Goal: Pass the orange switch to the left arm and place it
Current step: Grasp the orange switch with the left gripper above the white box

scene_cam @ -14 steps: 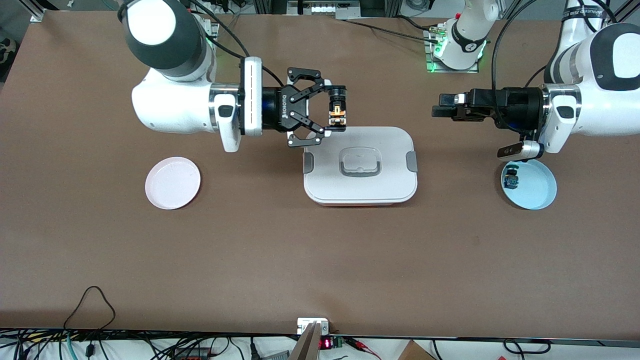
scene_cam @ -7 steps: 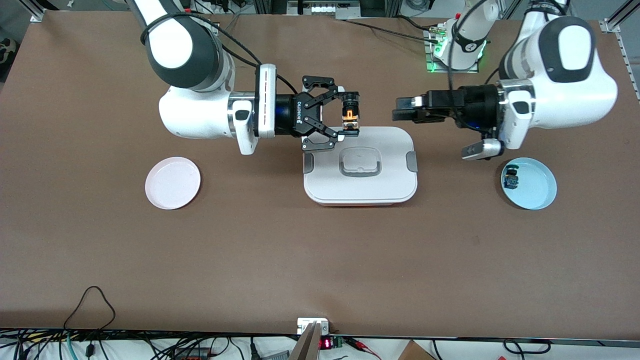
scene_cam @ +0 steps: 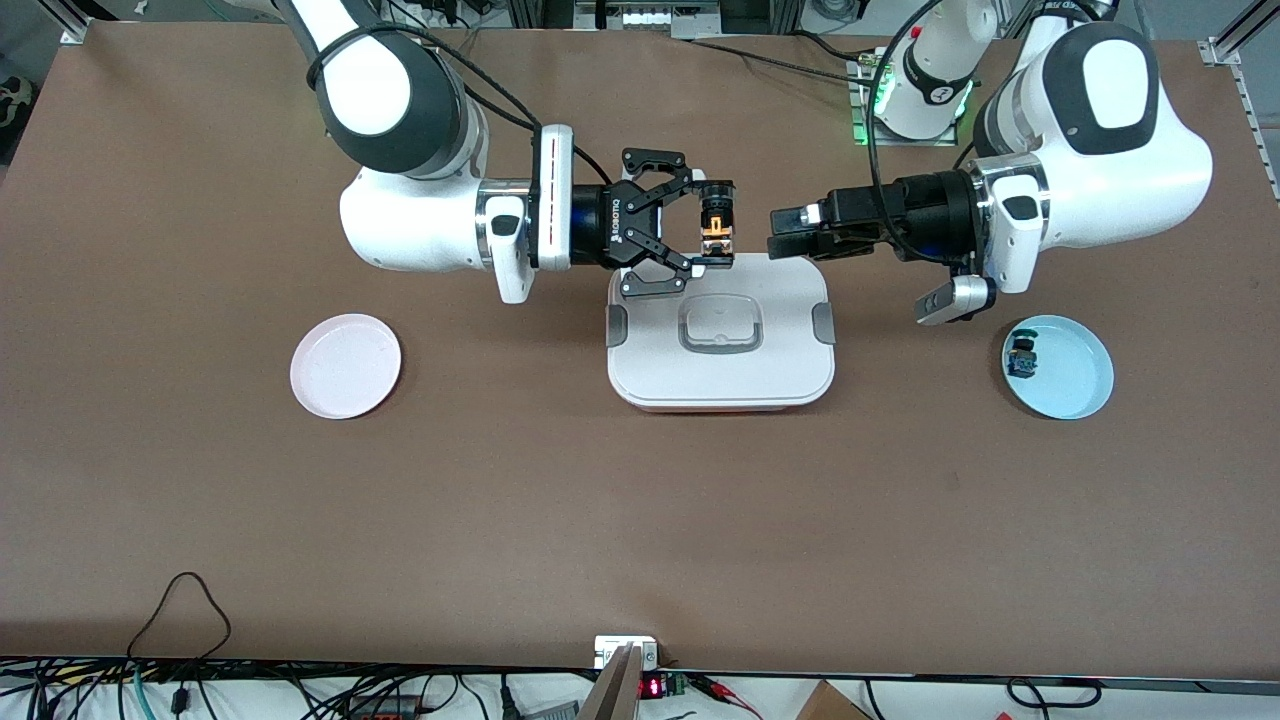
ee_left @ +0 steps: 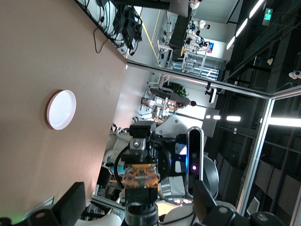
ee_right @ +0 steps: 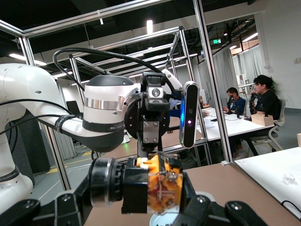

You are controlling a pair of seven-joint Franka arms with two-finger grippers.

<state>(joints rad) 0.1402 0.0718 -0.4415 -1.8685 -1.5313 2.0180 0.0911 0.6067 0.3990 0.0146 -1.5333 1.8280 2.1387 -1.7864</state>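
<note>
My right gripper (scene_cam: 716, 230) is shut on the orange switch (scene_cam: 716, 226) and holds it in the air over the edge of the white box (scene_cam: 720, 375) that lies farthest from the front camera. The right wrist view shows the switch (ee_right: 157, 188) clamped between my fingers, black cap sideways. My left gripper (scene_cam: 778, 232) is open and level with the switch, a short gap away from it. In the left wrist view the switch (ee_left: 139, 176) shows between my spread fingers (ee_left: 70, 205), apart from them.
A pink plate (scene_cam: 345, 365) lies toward the right arm's end of the table and shows in the left wrist view (ee_left: 61, 109). A light blue plate (scene_cam: 1075, 385) toward the left arm's end holds a small blue switch (scene_cam: 1022, 358).
Both arms have moved toward each other above the box. The gap between my open left gripper and the held orange switch has shrunk.
</note>
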